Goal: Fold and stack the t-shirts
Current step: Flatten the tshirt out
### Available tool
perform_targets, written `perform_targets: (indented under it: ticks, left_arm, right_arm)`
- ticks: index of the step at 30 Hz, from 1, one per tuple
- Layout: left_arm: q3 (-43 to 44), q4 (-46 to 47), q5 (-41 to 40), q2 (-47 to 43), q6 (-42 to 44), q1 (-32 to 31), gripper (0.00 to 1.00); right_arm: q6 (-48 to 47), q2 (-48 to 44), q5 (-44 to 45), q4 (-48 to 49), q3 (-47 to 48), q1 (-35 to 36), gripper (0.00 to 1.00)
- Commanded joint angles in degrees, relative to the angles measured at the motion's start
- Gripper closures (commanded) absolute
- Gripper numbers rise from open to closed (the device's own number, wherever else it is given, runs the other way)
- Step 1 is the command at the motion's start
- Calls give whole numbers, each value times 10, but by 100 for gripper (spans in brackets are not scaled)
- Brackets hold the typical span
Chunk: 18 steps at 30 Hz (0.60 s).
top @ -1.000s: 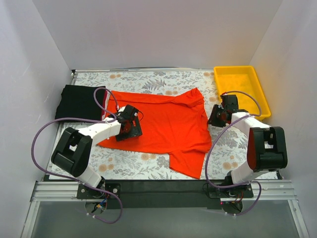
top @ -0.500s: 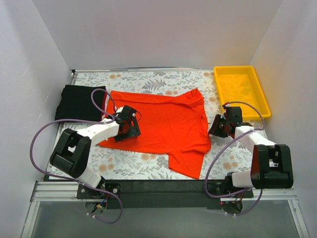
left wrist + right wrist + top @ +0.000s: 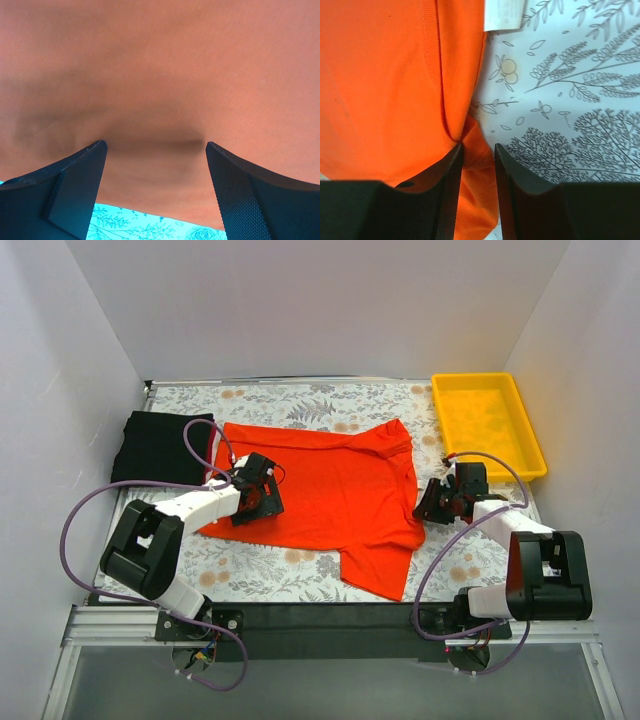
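Observation:
The orange-red t-shirt (image 3: 335, 490) lies spread flat in the middle of the table. A folded black t-shirt (image 3: 160, 445) lies at the back left, with a dark red edge (image 3: 212, 452) showing beside it. My left gripper (image 3: 262, 492) is low over the orange shirt's left part. In the left wrist view it (image 3: 156, 146) is open, its jaws wide apart on the orange cloth (image 3: 160, 75). My right gripper (image 3: 438, 502) is at the shirt's right edge. In the right wrist view it (image 3: 478, 147) is slightly open around the ribbed orange neck edge, near the white label (image 3: 504, 14).
A yellow plastic tray (image 3: 490, 420) stands at the back right, just behind my right arm. The table has a floral cover (image 3: 300, 400). White walls enclose the table on three sides. Purple cables loop from both arms.
My right gripper has moved from beside the tray down and left to the shirt's right edge. My left gripper shifted slightly left and has stayed there.

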Motion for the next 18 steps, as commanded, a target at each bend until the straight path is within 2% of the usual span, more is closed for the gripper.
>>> perform_targets:
  ticks: [1, 4, 5, 8, 13, 14, 17, 18]
  left_arm:
    - [-20, 6, 11, 5, 0, 6, 26]
    - [-21, 6, 10, 5, -1, 6, 26]
    - [-21, 6, 10, 4, -1, 7, 26]
    - [-22, 4, 5, 3, -4, 7, 26]
    - [-22, -6, -4, 7, -9, 7, 26]
    - [-20, -8, -5, 9, -9, 6, 27]
    - [-18, -9, -3, 11, -10, 7, 27]
    - [-18, -8, -1, 11, -10, 7, 27]
  right_arm:
    - [-4, 25, -38, 6, -17, 7, 66]
    - [-2, 32, -46, 3, -7, 24, 75]
    - [-1, 30, -41, 0, 1, 28, 84]
    - [-11, 13, 3, -34, 23, 36, 99]
    - [-23, -47, 180, -164, 113, 58, 99]
    - [-21, -67, 254, -185, 124, 64, 99]
    - [-9, -96, 370, -248, 149, 115, 99]
    - [-9, -99, 374, -260, 149, 125, 98]
